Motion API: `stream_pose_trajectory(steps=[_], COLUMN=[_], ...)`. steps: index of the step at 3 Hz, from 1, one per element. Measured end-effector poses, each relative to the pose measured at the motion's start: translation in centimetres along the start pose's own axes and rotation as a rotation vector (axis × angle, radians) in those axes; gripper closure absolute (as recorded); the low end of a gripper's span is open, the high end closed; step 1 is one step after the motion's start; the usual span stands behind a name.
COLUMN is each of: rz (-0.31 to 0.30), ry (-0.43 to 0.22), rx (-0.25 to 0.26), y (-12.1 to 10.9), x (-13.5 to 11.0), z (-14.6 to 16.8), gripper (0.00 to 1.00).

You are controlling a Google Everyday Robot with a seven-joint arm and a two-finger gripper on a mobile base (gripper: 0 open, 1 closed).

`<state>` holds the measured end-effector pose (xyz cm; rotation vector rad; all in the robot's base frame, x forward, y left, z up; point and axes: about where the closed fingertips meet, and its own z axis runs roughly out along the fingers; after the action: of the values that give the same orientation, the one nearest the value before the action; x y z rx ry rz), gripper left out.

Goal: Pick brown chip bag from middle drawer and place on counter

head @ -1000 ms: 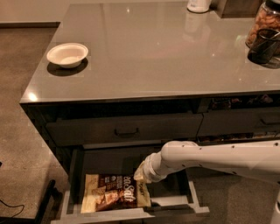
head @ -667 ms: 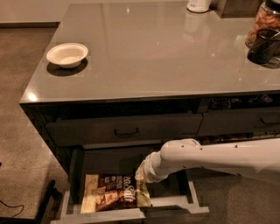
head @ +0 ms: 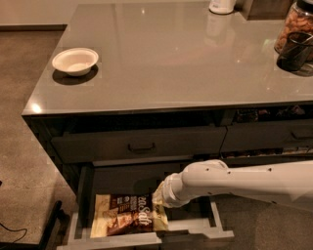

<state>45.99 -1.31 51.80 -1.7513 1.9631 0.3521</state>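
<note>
The brown chip bag (head: 128,215) lies flat in the open middle drawer (head: 195,226), dark brown in the centre with cream-yellow ends. My white arm reaches in from the right, and the gripper (head: 159,199) is down at the bag's right end, mostly hidden behind the wrist. The bag's right end appears to rise slightly at the gripper. The glossy grey counter (head: 176,58) spans the view above the drawers.
A small white bowl (head: 75,60) sits on the counter's left side. A jar of nuts (head: 295,24) and a dark cup (head: 293,51) stand at the far right, a white container (head: 222,6) at the back. Closed drawer fronts with black handles (head: 141,146) are above the open drawer.
The arm and gripper have stayed at the bag's right end with hardly any movement. The bag lies in about the same place.
</note>
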Motion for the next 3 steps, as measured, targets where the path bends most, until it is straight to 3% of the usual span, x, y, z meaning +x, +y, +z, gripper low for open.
stream_pose_trajectory(steps=[1, 3], rz=[0.014, 0.05], ry=[-0.018, -0.076], rx=[-0.012, -0.072], y=[-0.1, -0.6], x=[0.7, 2.0], z=[0.9, 4.9], gripper=[0.12, 0.06])
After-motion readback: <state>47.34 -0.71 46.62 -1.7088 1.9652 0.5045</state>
